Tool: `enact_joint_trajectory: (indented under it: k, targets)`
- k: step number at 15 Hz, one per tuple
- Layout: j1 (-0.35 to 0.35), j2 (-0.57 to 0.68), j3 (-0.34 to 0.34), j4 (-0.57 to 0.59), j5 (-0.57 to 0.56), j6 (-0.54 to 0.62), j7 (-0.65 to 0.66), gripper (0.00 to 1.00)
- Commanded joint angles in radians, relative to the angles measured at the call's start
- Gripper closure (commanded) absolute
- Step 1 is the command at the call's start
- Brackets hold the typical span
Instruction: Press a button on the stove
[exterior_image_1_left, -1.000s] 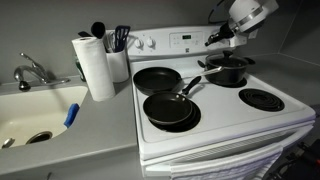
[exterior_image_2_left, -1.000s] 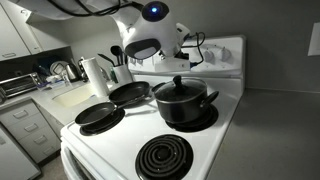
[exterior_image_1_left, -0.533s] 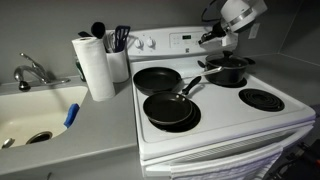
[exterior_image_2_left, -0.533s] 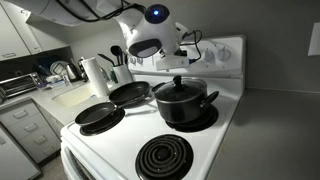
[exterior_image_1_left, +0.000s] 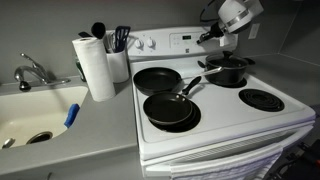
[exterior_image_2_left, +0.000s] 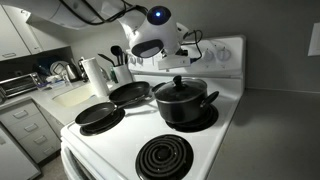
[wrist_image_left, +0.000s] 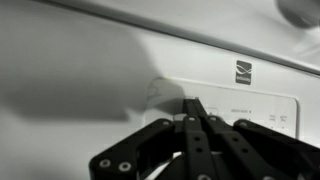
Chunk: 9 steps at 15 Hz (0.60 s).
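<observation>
The white stove (exterior_image_1_left: 215, 115) (exterior_image_2_left: 150, 140) has coil burners and a raised back panel with white knobs and a central display (exterior_image_1_left: 185, 41). My gripper (exterior_image_1_left: 207, 35) (exterior_image_2_left: 186, 50) hovers at the back panel, just right of the display. In the wrist view the shut fingers (wrist_image_left: 194, 103) point at the left edge of the display panel (wrist_image_left: 250, 110), very close or touching. Nothing is held.
Two black frying pans (exterior_image_1_left: 168, 107) (exterior_image_1_left: 158, 78) sit on the left burners. A lidded black pot (exterior_image_1_left: 227, 68) (exterior_image_2_left: 183, 100) stands under my arm. A paper towel roll (exterior_image_1_left: 94, 66), a utensil holder (exterior_image_1_left: 118, 62) and a sink (exterior_image_1_left: 35, 112) are on the counter beside the stove.
My gripper has moved up and in toward the back panel's display.
</observation>
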<state>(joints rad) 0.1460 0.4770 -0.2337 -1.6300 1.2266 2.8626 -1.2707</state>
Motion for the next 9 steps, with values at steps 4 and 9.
enact_joint_trajectory:
  k: [4, 9]
  targets:
    - [-0.027, 0.034, 0.017, 0.047, 0.036, -0.012, -0.042, 1.00]
    - [-0.030, 0.043, 0.017, 0.056, 0.034, -0.025, -0.036, 1.00]
